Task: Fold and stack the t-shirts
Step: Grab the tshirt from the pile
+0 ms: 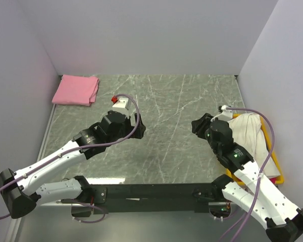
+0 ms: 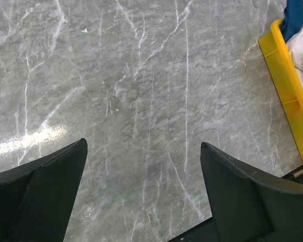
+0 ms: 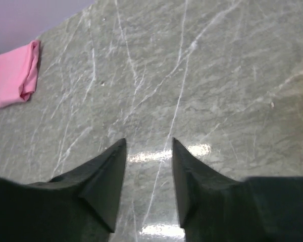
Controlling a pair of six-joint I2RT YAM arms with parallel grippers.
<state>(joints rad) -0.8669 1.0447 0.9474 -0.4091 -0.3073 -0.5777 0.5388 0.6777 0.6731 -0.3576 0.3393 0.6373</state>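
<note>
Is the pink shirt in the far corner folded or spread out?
Folded: the pink shirt lies as a compact rectangle with layered edges.

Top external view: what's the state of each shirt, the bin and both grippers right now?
pink t-shirt: folded, flat at the table's far left corner.
cream-white t-shirt: unfolded, bunched in the bin.
dark blue t-shirt: crumpled in the bin, mostly hidden.
yellow bin: upright at the table's right edge, holding shirts.
left gripper: open, empty.
right gripper: open, empty.

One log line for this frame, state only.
left pincer open, empty | right pincer open, empty | pink t-shirt folded, far-left corner | white t-shirt in yellow bin
</note>
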